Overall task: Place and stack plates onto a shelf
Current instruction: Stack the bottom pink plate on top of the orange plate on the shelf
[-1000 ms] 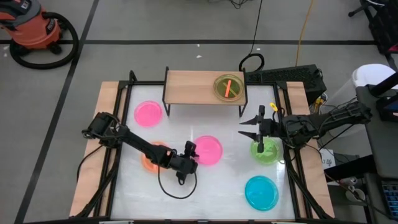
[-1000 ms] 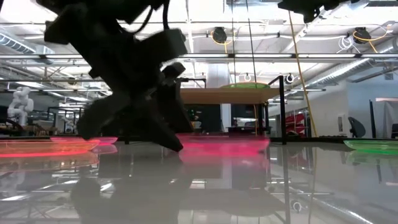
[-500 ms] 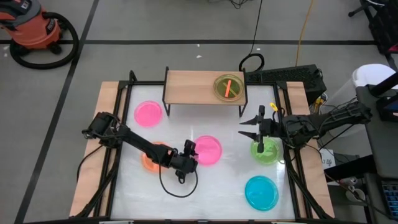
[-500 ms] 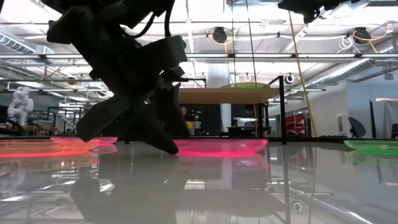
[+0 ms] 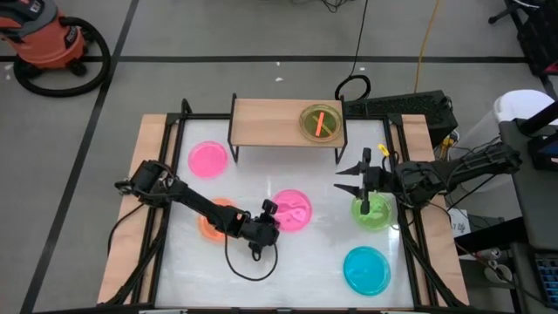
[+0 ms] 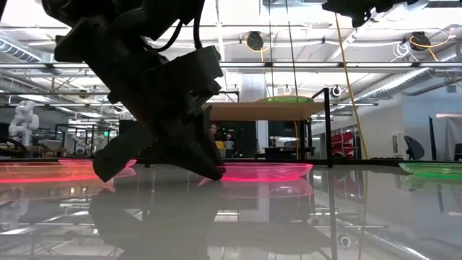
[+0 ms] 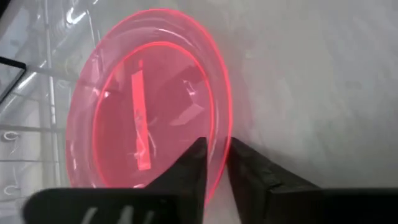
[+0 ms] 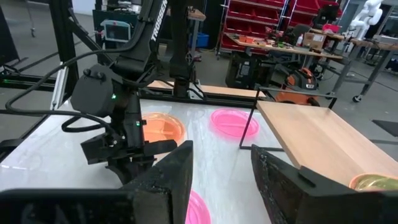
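A pink plate (image 5: 294, 209) lies at the table's middle, and my left gripper (image 5: 268, 213) is shut on its left rim. My right gripper (image 5: 343, 180) hangs open and empty above the table, beside a green plate (image 5: 374, 214). The shelf (image 5: 279, 121) stands at the far edge on thin black legs and carries a greenish plate (image 5: 321, 122) with an orange strip in it. Flat on the table lie another pink plate (image 5: 207, 159), an orange plate (image 5: 214, 220) partly under my left arm, and a cyan plate (image 5: 366, 269). My left gripper pinches the pink plate's rim (image 7: 220, 155) between its two fingers (image 7: 194, 167), one over the plate's inside and one outside it. The fingers come low and slanting from the table's left. The plate stays almost level, on the table (image 6: 267, 170).
The shelf's black legs (image 5: 234, 148) stand on the far part of the table. My left arm's cable loops over the table (image 5: 248, 266) near the front. Wood rails (image 5: 131, 218) run along both sides of the table.
My left gripper has sunk lower and edged toward the pink plate's rim, taking hold of it. The plate's gripper side is still on the table. My right arm has kept still.
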